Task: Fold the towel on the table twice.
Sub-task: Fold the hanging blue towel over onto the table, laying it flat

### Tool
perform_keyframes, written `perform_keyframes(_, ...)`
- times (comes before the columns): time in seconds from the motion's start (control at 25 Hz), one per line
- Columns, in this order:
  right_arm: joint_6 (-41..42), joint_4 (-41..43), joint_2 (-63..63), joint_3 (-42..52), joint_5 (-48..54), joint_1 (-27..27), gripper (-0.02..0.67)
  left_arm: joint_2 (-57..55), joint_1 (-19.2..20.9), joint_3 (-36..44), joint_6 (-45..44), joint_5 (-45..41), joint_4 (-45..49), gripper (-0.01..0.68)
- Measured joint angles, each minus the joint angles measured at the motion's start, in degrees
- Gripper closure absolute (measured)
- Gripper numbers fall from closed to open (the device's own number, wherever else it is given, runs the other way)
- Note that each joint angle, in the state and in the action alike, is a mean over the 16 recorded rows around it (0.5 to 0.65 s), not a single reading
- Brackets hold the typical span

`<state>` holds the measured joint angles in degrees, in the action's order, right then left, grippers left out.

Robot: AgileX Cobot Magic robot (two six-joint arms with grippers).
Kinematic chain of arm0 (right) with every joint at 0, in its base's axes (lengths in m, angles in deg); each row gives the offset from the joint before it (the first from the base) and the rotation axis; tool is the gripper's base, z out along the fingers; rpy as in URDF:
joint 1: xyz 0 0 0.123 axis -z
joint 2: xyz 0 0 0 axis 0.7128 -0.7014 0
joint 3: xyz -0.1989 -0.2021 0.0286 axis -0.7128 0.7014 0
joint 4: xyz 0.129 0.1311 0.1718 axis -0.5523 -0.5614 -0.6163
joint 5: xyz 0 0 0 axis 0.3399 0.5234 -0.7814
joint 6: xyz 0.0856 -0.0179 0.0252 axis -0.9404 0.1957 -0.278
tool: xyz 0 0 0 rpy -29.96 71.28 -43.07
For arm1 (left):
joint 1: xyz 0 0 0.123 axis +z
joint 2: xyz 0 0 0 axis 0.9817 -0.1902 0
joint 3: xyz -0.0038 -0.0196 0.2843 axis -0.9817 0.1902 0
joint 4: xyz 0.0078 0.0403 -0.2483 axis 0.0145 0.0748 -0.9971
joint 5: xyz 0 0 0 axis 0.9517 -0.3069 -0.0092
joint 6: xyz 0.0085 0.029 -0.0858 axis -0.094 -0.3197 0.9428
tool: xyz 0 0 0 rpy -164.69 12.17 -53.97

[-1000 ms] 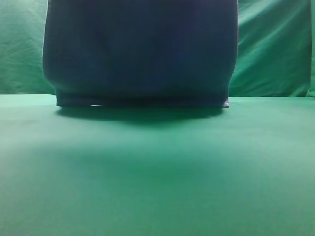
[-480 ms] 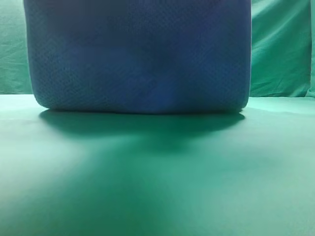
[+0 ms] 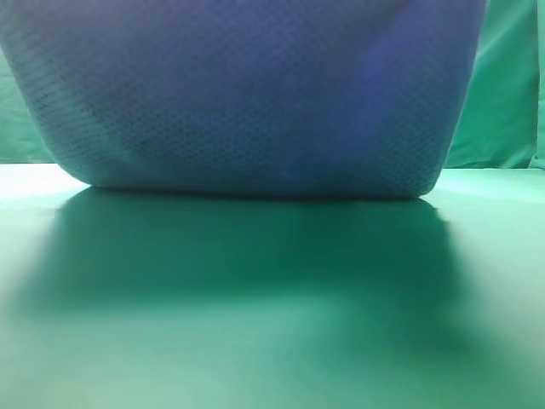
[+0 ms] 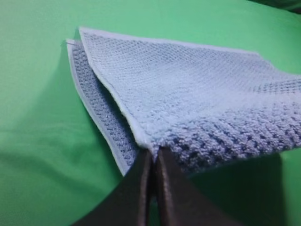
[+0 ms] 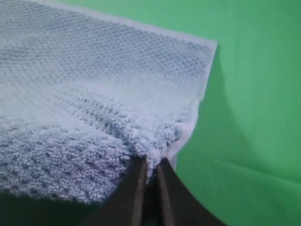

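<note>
Left gripper (image 4: 153, 157) has its two dark fingers (image 4: 136, 188) pressed nearly together, pinching a corner of the towel (image 4: 197, 103) between the tips. From that pinch the towel runs away across the table (image 4: 37, 117), two layers visible: a paler top layer and a darker blue-grey under layer peeking out along the side edge, thin pale trim on both. Far corner of the towel lies down on the table; the part next to the gripper is raised, dark shadow under it.

Right gripper (image 5: 149, 165), same story: narrow, dark fingers (image 5: 131, 193) closed on the towel (image 5: 94, 94) at a bunched corner, waffle weave puckered right at the tips. Towel spreads away from this gripper, its pale edge ending against the table (image 5: 254, 117) beside it. Shadow falls on the table along that edge.

Exterior high view: towel (image 3: 247, 94) fills the upper part of the picture, hanging as a broad sheet, lower fold just above or on the table (image 3: 272, 341), cannot tell which. Wide dark shadow on the table right under the towel. Wrinkled green backdrop (image 3: 511, 85) shows behind the towel at the side. Neither gripper is visible in this view.
</note>
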<state>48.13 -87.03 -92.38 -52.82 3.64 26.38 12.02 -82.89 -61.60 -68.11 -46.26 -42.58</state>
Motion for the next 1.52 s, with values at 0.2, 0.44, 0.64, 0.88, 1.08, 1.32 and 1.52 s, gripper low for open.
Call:
perform_keyframes(0.2, -0.09, -3.29, 7.91, 14.29, -3.56, 0.0, 0.649, 5.89, -0.01, 8.45, -1.42, -1.15, -2.24, 0.673)
perform_keyframes(0.44, -0.14, -6.93, 15.02, 27.49, -5.47, 0.0, 0.649, 11.62, -0.01, 17.36, -2.15, -2.96, -4.2, 0.673)
perform_keyframes(0.64, -0.18, -9.12, 18.7, 33.92, -4.84, 0.0, 0.649, 15.09, -0.01, 22.91, -2.26, -4.13, -5.14, 0.673)
perform_keyframes(0.88, -0.21, -10.51, 20.26, 36.99, -3.4, 0.0, 0.649, 16.8, -0.01, 26.34, -2.37, -4.26, -6.31, 0.673)
perform_keyframes(1.08, -0.02, -10.79, 18.23, 36.24, -2.67, 0.0, 0.649, 15.0, -0.01, 26.0, -2.94, -3.23, -7.19, 0.673)
perform_keyframes(1.32, 0.77, -10.23, 12.16, 31.32, -2.23, 0.0, 0.649, 8.81, -0.01, 21.88, -3.84, -1.22, -8.1, 0.673)
perform_keyframes(1.52, 1.67, -9.01, 5.11, 24.26, -1.63, 0.0, 0.649, -0.06, -0.01, 15.23, -4.66, 0.24, -8.41, 0.673)
